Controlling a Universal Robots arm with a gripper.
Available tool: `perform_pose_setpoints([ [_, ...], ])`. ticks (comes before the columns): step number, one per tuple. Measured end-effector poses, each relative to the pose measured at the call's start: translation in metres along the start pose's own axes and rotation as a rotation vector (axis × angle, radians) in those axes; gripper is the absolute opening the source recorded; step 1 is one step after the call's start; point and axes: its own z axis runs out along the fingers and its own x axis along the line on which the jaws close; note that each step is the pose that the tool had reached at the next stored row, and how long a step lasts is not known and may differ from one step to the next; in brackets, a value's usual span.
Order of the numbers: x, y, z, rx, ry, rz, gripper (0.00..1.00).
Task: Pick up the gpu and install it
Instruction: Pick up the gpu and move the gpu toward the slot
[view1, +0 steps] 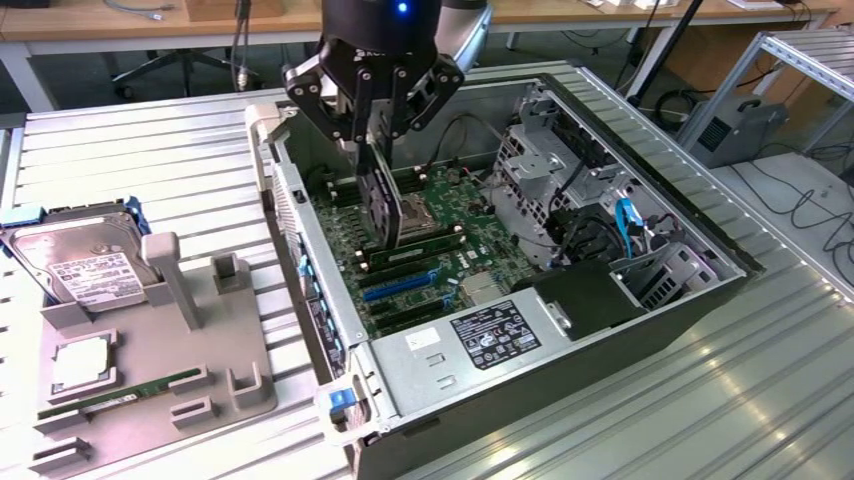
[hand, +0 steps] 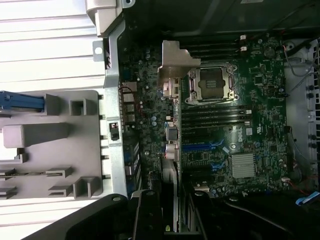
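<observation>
Item: gpu (view1: 384, 205), a thin black card held on edge, with a silver bracket (hand: 172, 65) at one end. The jaws are partly closed and clamp its upper edge. It hangs inside the open computer case (view1: 534, 400), over the motherboard (hand: 260, 100) and just beside the CPU socket (hand: 214, 82). Contact with the board cannot be told. On the desk (view1: 160, 150), at the exterior view's left: grey fixture (view1: 160, 370), hard drive (view1: 80, 265), memory stick (view1: 120, 395).

A thin black gpu (view1: 384, 205) with a silver bracket hangs upright, on edge. It is over the motherboard (view1: 447, 262).
</observation>
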Motion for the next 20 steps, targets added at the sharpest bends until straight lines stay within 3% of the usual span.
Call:
perform_pose_setpoints([
  [20, -0.0098, 0.0005, 0.0078, 0.0001, 0.0000, 0.000, 0.26],
])
